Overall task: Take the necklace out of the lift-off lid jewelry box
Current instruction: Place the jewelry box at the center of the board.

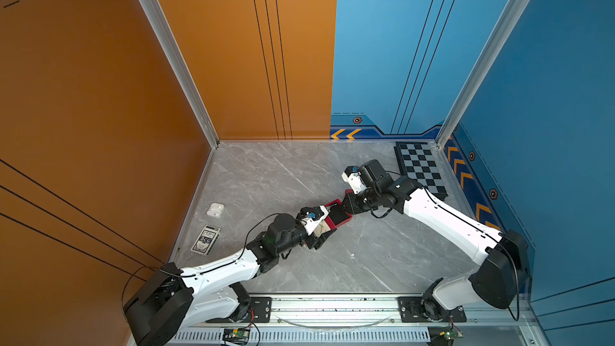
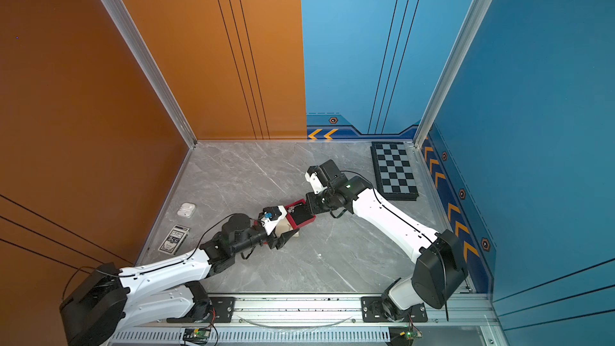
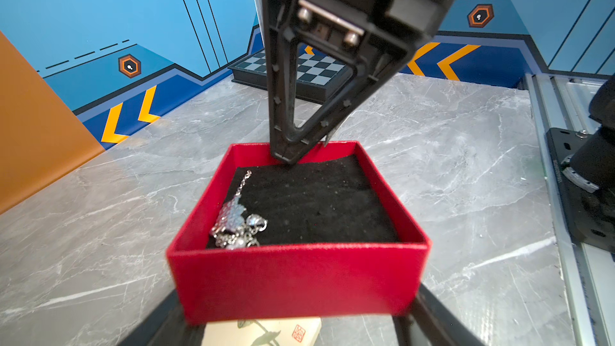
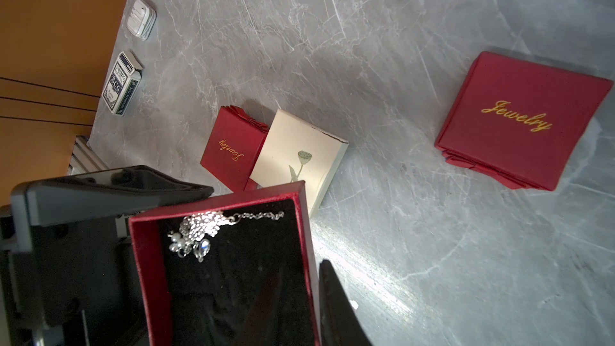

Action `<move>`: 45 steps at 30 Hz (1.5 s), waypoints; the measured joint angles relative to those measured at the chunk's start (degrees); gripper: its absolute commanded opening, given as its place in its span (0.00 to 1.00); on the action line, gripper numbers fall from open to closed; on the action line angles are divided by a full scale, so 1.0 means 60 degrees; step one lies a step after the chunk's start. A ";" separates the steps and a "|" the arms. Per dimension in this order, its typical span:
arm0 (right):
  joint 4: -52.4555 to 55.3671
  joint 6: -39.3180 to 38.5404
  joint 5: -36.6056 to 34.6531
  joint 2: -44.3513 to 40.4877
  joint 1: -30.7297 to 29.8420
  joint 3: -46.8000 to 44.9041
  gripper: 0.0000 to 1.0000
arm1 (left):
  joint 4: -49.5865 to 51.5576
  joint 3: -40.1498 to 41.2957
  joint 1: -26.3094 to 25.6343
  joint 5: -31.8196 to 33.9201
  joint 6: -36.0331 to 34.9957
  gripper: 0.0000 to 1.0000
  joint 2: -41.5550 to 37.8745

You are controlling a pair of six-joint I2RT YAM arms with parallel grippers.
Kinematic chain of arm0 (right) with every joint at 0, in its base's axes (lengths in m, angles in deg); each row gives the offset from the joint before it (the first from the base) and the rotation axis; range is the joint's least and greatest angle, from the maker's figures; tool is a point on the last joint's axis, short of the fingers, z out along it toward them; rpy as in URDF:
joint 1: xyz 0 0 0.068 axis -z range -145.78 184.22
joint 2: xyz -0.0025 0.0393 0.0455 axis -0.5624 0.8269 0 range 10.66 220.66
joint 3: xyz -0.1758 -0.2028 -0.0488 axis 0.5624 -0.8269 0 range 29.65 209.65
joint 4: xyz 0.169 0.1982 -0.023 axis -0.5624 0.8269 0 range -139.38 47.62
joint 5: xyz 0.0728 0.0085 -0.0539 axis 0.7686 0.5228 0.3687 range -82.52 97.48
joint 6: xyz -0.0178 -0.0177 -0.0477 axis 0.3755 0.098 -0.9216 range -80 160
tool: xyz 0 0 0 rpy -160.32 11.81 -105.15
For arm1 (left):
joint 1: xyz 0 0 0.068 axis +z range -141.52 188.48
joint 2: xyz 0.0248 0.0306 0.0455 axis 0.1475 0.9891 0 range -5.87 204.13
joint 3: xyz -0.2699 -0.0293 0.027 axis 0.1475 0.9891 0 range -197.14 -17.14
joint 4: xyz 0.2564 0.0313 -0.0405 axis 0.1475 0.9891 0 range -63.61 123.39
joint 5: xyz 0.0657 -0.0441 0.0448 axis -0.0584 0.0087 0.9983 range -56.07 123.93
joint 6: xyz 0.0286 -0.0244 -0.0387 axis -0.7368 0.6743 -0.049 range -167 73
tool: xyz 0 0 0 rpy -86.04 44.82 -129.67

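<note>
In both top views the open red jewelry box (image 3: 394, 201) sits just right of centre in the lower half of the frame, between the two arms. The left gripper (image 3: 296, 297) grasps it across its width, with one finger lying along each side wall. The right gripper (image 3: 289, 156) stands at the opposite end and is closing on the far wall, one finger inside over the black lining and one outside. The box is held well above the grey marble table (image 1: 283, 174).

The necklace (image 3: 238, 221) lies bunched in a corner of the lining at the left gripper's end, with a short run of chain along the wall. Neither gripper touches it. In a top view it is only a silver glint (image 2: 293, 208) beside the left wrist's white camera mount, which overlaps the box.

A cream box (image 4: 299, 148) printed with a lotus pod lies partly under the box, touching a smaller red case (image 4: 233, 151) lettered "Jewelry". A larger red case (image 4: 522, 121) lies apart from them. At the table's left edge are a white earbud case (image 1: 215, 209) and a pack of cards (image 1: 205, 239). A chessboard (image 1: 421, 169) fills the back right corner.
</note>
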 measured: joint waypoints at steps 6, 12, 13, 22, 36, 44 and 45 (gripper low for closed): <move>-0.0055 -0.0004 0.0095 0.0076 -0.0004 0.0000 0.15 | 0.0004 0.0000 0.0000 0.0000 0.0000 0.53 -0.0073; -0.0066 -0.0022 0.0087 0.0087 0.0036 0.0000 0.03 | 0.0007 0.0000 0.0000 0.0000 0.0000 0.54 -0.0091; -0.0062 -0.0036 0.0076 0.0087 0.0036 0.0000 0.02 | 0.0007 0.0000 0.0000 -0.0004 0.0000 0.55 -0.0091; -0.0062 -0.0044 0.0069 0.0087 0.0044 0.0000 0.00 | 0.0004 0.0000 0.0000 0.0004 0.0004 0.81 -0.0087; -0.0066 0.0433 -0.1763 0.0073 0.0000 -0.0423 0.00 | -0.0004 0.0000 0.0000 0.0295 0.0270 0.96 -0.0087; -0.0393 0.0878 -0.3085 0.0051 -0.0004 -0.1235 0.00 | 0.0208 -0.0004 0.0069 0.1224 0.0736 0.99 -0.0270; -0.0455 0.0936 -0.3209 0.0051 -0.0004 -0.1384 0.00 | 0.0353 -0.0029 0.0117 0.1395 0.0820 0.99 -0.0299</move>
